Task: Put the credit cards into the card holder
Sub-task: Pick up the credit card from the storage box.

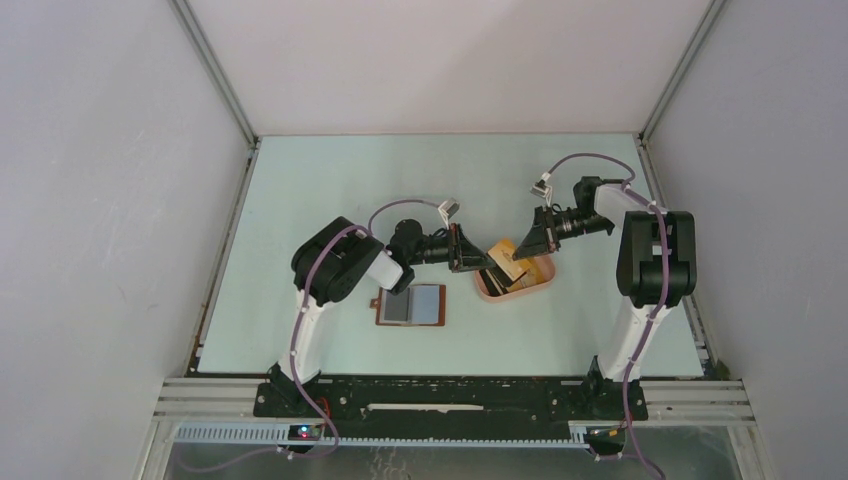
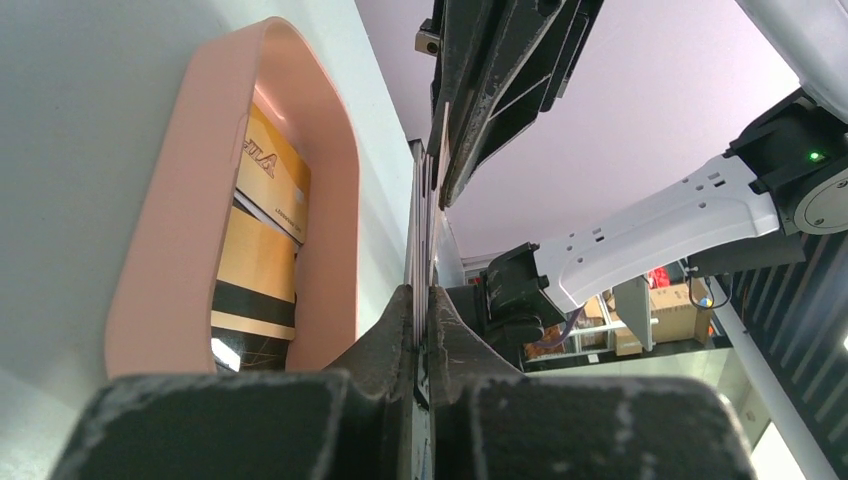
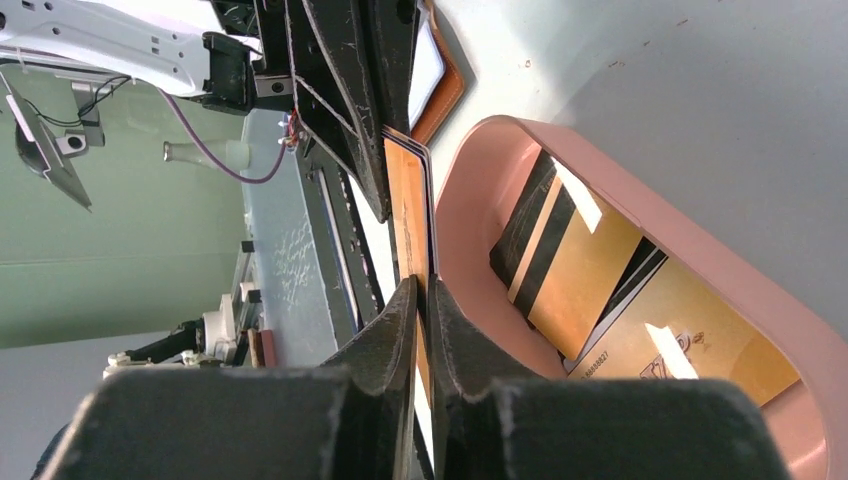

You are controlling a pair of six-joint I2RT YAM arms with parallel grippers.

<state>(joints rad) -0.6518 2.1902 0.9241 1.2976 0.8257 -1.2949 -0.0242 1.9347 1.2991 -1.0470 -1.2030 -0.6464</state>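
Note:
A small stack of tan-yellow credit cards [image 1: 503,257] hangs edge-on just above the pink tray, held from both sides. My left gripper [image 1: 470,252] is shut on its left edge, and the thin card edges [image 2: 424,225] run up from between my left gripper's [image 2: 422,292] jaws. Opposite it, my right gripper [image 1: 530,242] is shut on the other edge, where the orange card face [image 3: 408,210] rises out of my right gripper [image 3: 422,285]. More tan and black cards [image 3: 585,265] lie in the tray. The card holder [image 1: 410,305] lies open on the table, below the left arm.
The pink oval tray [image 1: 540,283] sits right of the card holder, directly under both grippers; its rim [image 2: 175,200] fills the left of the left wrist view. White walls enclose the table on three sides.

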